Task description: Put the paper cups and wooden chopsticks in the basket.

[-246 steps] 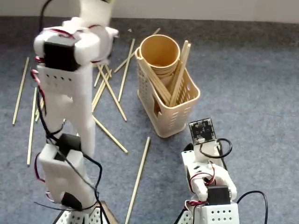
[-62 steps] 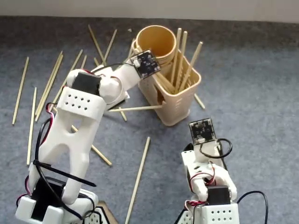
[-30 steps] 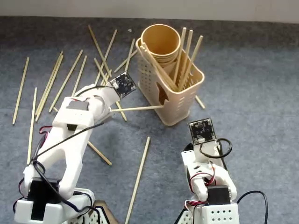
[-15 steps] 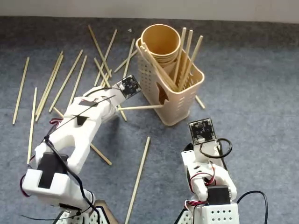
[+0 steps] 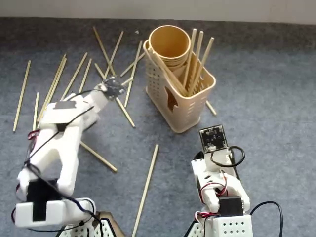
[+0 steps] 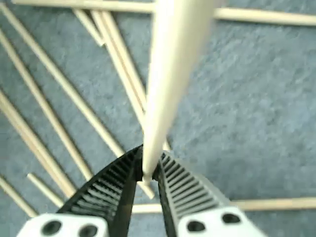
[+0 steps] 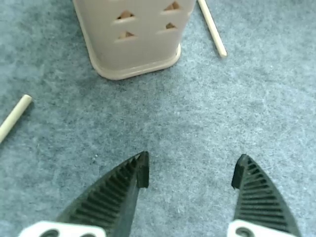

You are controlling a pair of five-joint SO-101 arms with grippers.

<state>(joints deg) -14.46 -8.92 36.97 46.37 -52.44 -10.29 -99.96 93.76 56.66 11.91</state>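
Note:
A beige slotted basket (image 5: 183, 106) stands at the middle of the grey carpet, with stacked paper cups (image 5: 170, 45) and several wooden chopsticks (image 5: 196, 59) leaning in it. The left arm (image 5: 63, 129) is left of the basket, its wrist over the scattered sticks. In the left wrist view my left gripper (image 6: 148, 162) is shut on a wooden chopstick (image 6: 170, 69) that points up toward the camera above the carpet. My right gripper (image 7: 191, 172) is open and holds nothing, low over the carpet in front of the basket's base (image 7: 129, 37).
Several loose chopsticks (image 5: 53, 91) lie scattered left of the basket. One chopstick (image 5: 147, 183) lies between the two arms, and another (image 5: 212, 107) pokes out at the basket's right. Bare carpet stretches to the right of the basket.
The left arm has swung left, away from the basket, taking along the chopstick that had pointed at the basket's side. The right arm has not moved.

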